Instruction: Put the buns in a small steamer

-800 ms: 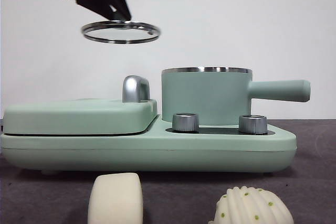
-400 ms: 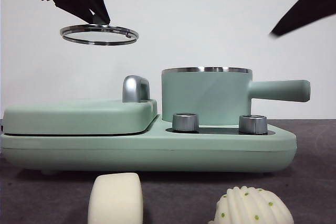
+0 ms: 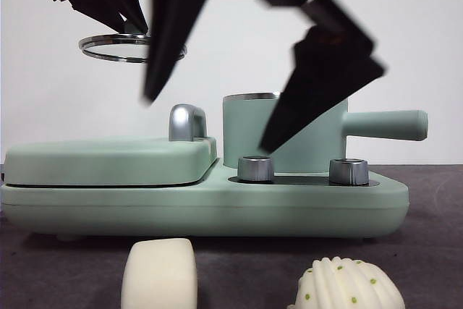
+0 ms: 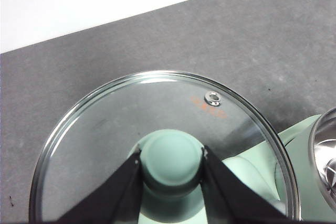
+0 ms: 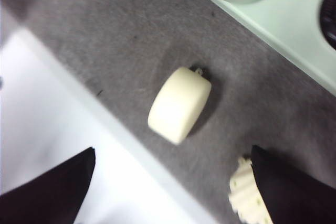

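Held glass lid (image 4: 163, 145) by knob in left gripper (image 4: 170, 163) off steamer (image 3: 286, 132), w/ right gripper (image 5: 173, 182) spread wide above smooth bun (image 5: 179, 104) & ribbed bun (image 5: 247, 195) in front of steamer; prob. needed descent, then pinch.

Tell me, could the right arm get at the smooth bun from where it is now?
Probably yes. The right gripper hangs open above the smooth bun, which lies alone on the grey mat with nothing over it. The ribbed bun sits apart from it, and the left gripper is off to the side holding the lid.
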`<state>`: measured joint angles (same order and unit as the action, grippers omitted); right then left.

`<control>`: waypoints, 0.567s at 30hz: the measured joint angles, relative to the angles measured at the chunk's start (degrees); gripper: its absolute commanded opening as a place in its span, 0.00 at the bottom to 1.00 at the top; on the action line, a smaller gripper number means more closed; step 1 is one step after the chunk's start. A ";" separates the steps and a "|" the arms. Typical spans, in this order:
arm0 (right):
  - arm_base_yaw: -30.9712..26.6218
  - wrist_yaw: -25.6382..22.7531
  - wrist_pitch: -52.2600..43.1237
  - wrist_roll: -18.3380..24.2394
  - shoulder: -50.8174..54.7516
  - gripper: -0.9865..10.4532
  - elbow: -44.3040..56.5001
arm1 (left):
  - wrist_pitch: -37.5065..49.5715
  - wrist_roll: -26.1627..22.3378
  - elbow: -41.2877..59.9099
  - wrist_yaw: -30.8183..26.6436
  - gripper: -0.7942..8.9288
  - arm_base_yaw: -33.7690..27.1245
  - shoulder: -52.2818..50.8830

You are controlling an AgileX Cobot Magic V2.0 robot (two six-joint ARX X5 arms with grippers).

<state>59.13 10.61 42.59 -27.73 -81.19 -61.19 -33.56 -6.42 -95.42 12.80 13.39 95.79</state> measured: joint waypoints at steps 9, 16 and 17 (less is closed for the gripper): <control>2.23 -1.73 -0.26 -0.24 -12.22 0.48 -4.85 | -0.07 0.00 0.00 0.00 0.10 0.00 0.00; 3.80 -1.77 -2.34 -0.24 -16.87 0.44 -4.90 | -0.07 0.00 0.00 0.00 0.10 0.00 0.00; 3.87 -1.79 -2.51 -0.24 -17.31 0.41 -4.90 | -0.07 0.00 0.00 0.00 0.10 0.00 0.00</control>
<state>63.00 8.82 40.07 -27.97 -98.50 -66.08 -33.63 -6.42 -95.42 12.80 13.39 95.79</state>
